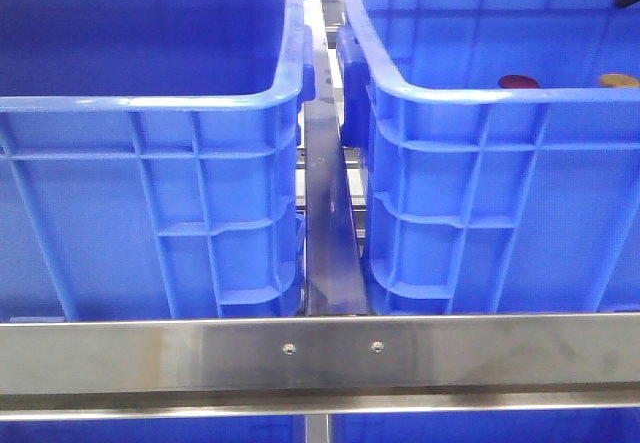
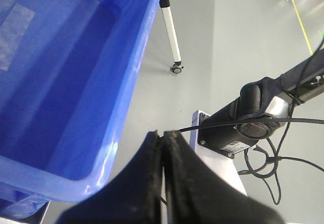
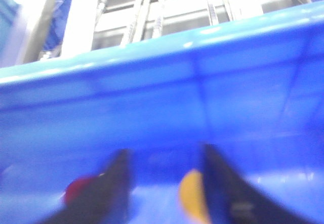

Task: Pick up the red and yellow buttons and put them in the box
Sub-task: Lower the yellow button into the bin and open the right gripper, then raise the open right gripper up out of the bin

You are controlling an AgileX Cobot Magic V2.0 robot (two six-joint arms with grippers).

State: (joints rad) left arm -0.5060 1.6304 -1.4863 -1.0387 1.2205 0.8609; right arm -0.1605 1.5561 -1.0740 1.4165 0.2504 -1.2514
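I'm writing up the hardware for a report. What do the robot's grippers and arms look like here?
The left gripper has black, smooth, tapered fingers. A black cable runs to a black and silver arm joint. The right gripper shows two dark, blurred fingers. No markings are readable.

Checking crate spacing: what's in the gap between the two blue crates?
In the front view, a dark metal rail runs lengthwise between the left crate and the right crate. Silver metal frame bars and another blue crate show behind it.

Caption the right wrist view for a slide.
Open right gripper inside the bright-blue plastic crate, a small dark-red button by its left finger and a yellow button between its fingers.
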